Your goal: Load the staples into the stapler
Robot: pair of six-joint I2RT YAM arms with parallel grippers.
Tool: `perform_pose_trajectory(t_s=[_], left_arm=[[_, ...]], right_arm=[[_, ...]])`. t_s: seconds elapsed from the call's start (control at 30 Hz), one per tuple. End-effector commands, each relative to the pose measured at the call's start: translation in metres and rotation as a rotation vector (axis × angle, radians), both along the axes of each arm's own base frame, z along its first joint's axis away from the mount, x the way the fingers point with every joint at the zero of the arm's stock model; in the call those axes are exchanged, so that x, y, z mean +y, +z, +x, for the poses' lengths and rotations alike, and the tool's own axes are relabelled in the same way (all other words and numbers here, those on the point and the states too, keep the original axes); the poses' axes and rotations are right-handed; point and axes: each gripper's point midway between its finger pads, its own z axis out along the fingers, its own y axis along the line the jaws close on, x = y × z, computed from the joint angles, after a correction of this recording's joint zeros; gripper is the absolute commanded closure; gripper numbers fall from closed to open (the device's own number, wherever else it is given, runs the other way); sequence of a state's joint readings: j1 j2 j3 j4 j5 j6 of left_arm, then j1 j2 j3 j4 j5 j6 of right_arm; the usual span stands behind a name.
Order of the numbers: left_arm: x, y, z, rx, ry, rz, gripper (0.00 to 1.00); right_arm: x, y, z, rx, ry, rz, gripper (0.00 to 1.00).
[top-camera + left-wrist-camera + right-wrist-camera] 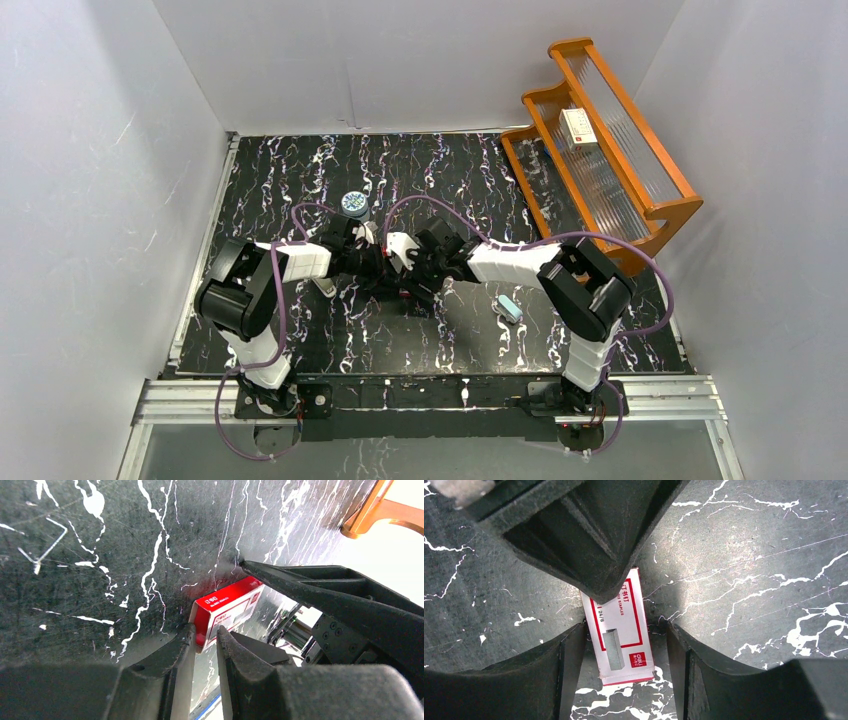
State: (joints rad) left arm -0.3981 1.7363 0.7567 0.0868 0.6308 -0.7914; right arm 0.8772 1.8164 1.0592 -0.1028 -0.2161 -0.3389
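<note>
The staples' red-and-white cardboard sleeve (621,630) hangs between both grippers at the table's middle. My left gripper (206,632) is shut on one end of the sleeve (227,607), one finger on its white face and the other at the opposite side. My right gripper (625,627) stands open around the other end, with a gap on each side; its black fingers (325,595) show in the left wrist view. The staple strips themselves are hidden. From above, both grippers (395,250) meet tip to tip. A pale beige end (324,288) under my left forearm looks like the stapler, mostly hidden.
A round blue-and-white tin (353,203) sits just behind the left gripper. A light blue stapler (510,308) lies near the right arm's elbow. A wooden rack (640,205) at the back right holds a white box (578,125). White walls close in on three sides.
</note>
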Motion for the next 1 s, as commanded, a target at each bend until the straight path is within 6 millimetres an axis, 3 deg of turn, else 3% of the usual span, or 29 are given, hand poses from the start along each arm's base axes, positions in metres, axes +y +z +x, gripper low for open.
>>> perform_pose_trajectory(t_s=[0.0,0.23,0.73,0.83,0.97], left_arm=[[0.007,-0.004,-0.006,0.013,-0.014,0.058,0.78],[0.005,-0.003,-0.008,0.018,-0.018,0.043,0.77],[-0.005,0.002,-0.008,0.018,-0.023,-0.043,0.85],[0.001,0.0,-0.006,0.005,-0.028,-0.011,0.86],[0.011,0.0,0.0,0.004,-0.015,0.005,0.82]], right_arm=[[-0.015,-0.005,-0.016,0.045,0.049,-0.041,0.35],[-0.01,-0.012,-0.008,0.025,0.04,-0.046,0.43],[0.024,0.004,0.002,-0.01,0.037,0.08,0.47],[0.021,0.006,0.001,-0.013,0.036,0.073,0.4],[0.0,0.008,0.005,-0.019,0.006,0.044,0.27]])
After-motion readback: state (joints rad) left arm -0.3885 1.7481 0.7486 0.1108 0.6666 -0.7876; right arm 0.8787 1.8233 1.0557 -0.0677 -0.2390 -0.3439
